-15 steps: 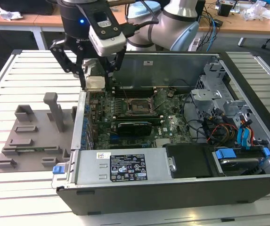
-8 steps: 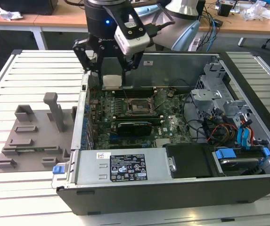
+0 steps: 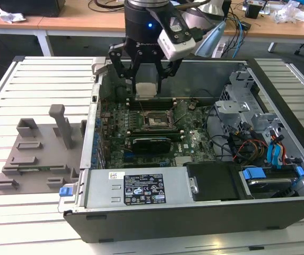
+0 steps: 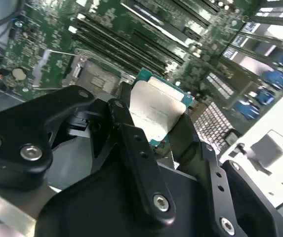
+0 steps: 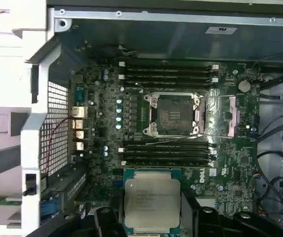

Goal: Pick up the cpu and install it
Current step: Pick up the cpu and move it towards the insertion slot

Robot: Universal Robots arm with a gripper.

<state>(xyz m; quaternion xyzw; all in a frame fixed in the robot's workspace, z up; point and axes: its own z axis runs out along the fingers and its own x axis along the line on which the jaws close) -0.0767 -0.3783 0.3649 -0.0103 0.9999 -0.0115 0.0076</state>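
Start at the exterior view's left: the grey fixture tray [image 3: 32, 159] stands just beside the open computer case [image 3: 141, 188]. At the middle, the gripper [image 3: 146, 84] hangs over the motherboard [image 3: 141, 133].

Caution: the grasp bears on two opposite edges only. A knock against the case wall could tilt or release the cpu [image 3: 145, 90]. A tilted or rotated descent could damage the contacts of the socket [image 5: 174, 114], which appears open. On the exterior view's right, the loose cables [image 3: 247, 146] lie bunched together.

The fingers [image 4: 124, 118] are clamped on the cpu, holding it flat between them with its metal top upward. In the first wrist view, the memory slots [image 5: 166, 153] lie between the cpu and the socket.
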